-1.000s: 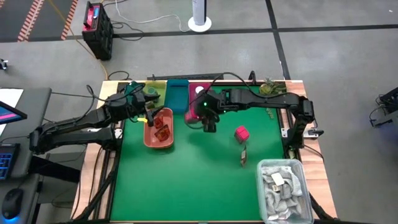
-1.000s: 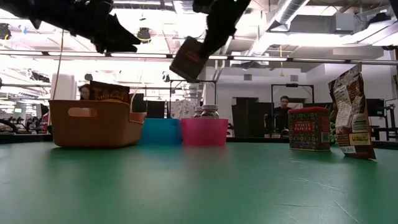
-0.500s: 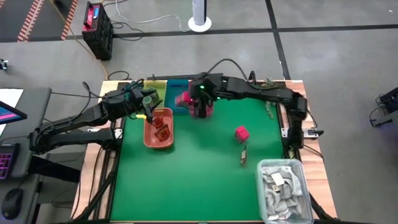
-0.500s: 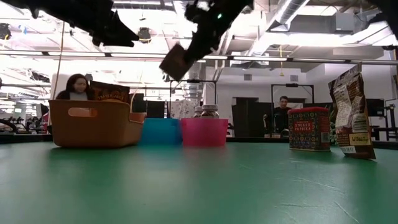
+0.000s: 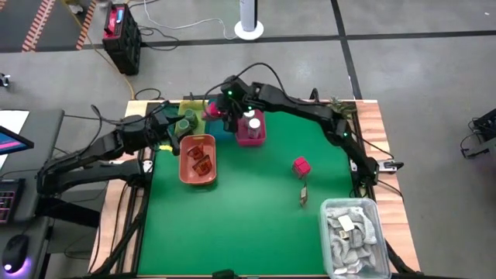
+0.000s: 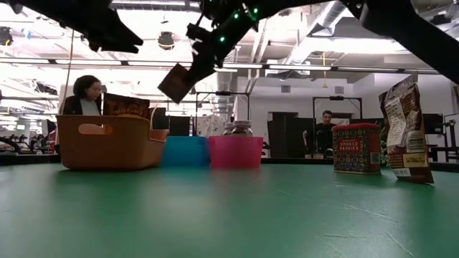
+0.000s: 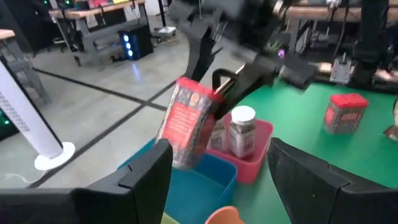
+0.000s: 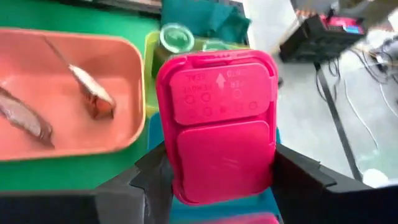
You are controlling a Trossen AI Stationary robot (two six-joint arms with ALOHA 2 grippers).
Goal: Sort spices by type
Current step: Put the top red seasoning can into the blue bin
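Observation:
My right gripper [image 5: 220,110] reaches to the far left of the table and is shut on a red boxy tin [image 8: 217,124], held in the air above the blue tray [image 5: 223,130]. The low view shows the tin [image 6: 177,82] tilted. My left gripper [image 7: 217,168] is open and empty over the yellow-green tray [image 5: 194,116], which holds greenish jars [image 8: 176,36]. White-capped jars [image 7: 242,127] stand in the pink tray [image 5: 249,133]. Red-brown sachets [image 5: 200,159] lie in the orange tray [image 5: 184,167]. A second red tin [image 5: 301,165] and a sachet [image 5: 304,194] are on the green mat. My right gripper pinches the red tin between its two fingers [image 8: 155,171], one on each long side near the lower end [image 8: 186,186]. The lid face points at the wrist camera. The fingers come from above, slanting toward the table's left. The tin is lifted clear and tilted.
A grey bin of pale rags [image 5: 353,232] sits at the near right corner. The four trays crowd the far left of the mat. The mat's middle and near left [image 5: 232,225] are bare. People stand in the room beyond the table's far edge.
My right gripper has carried the red tin toward the far left, from beside the orange tray, past the pink tray, to above the blue tray. The tin has stayed in the hold, clear of the table. My left gripper has drawn back a little toward the left edge.

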